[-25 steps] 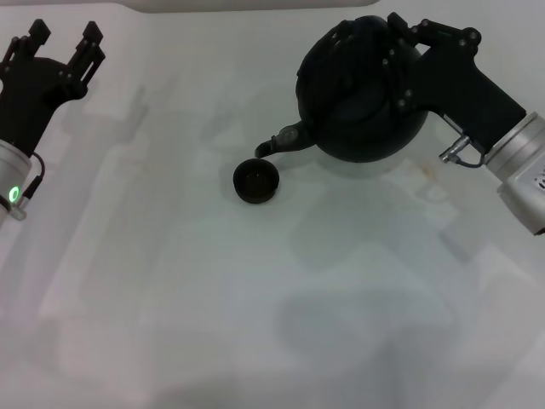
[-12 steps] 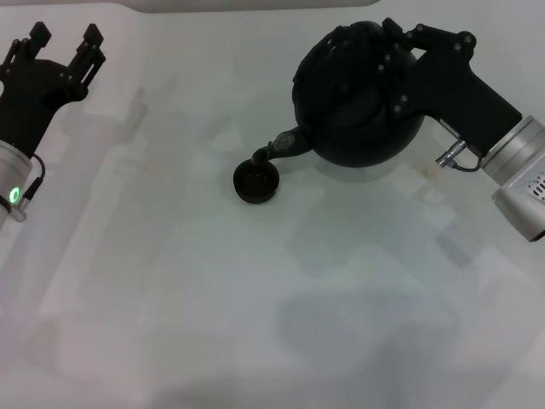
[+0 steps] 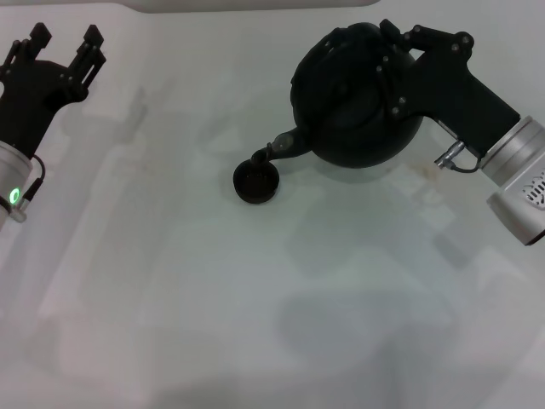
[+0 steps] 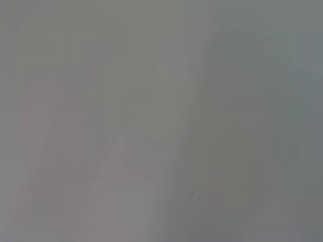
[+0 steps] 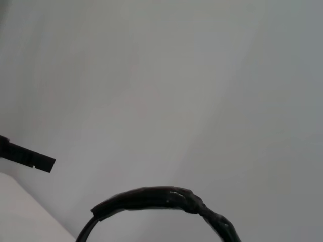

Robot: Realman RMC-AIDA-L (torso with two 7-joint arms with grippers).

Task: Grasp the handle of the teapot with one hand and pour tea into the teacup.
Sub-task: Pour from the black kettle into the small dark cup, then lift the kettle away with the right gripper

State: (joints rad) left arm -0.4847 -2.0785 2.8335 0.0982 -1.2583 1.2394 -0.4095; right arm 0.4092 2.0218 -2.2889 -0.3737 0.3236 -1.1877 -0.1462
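While clamped on the handle [image 3: 387,64] at the teapot's [image 3: 353,102] top, right gripper [image 3: 393,61] seen closed, fingers [image 3: 400,38] wrapped about the black arch with no gap left between them and it. Teapot hung directly beneath the gripper, raised off the white table [image 3: 255,298], tipped away from the wrist so that the spout [image 3: 279,146] pointed down and out toward the side of the other arm. Teacup [image 3: 255,181] sat on the table below and beyond the spout tip, well clear of the gripper's own fingers, spout end just above its near rim, whether touching or not could not be told. Tea inside the cup not made out; interior only dark. From the right wrist camera, only a stretch of the wrapped black handle [image 5: 161,201] showed against the pale table, with a dark bar of the far gripper at the edge; own fingers out of that picture. Left gripper [image 3: 61,53] held far off from the teapot and cup, out at the opposite side of the table, fingers spread apart, gripping nothing, touching nothing. Left wrist camera gave only bare pale surface.
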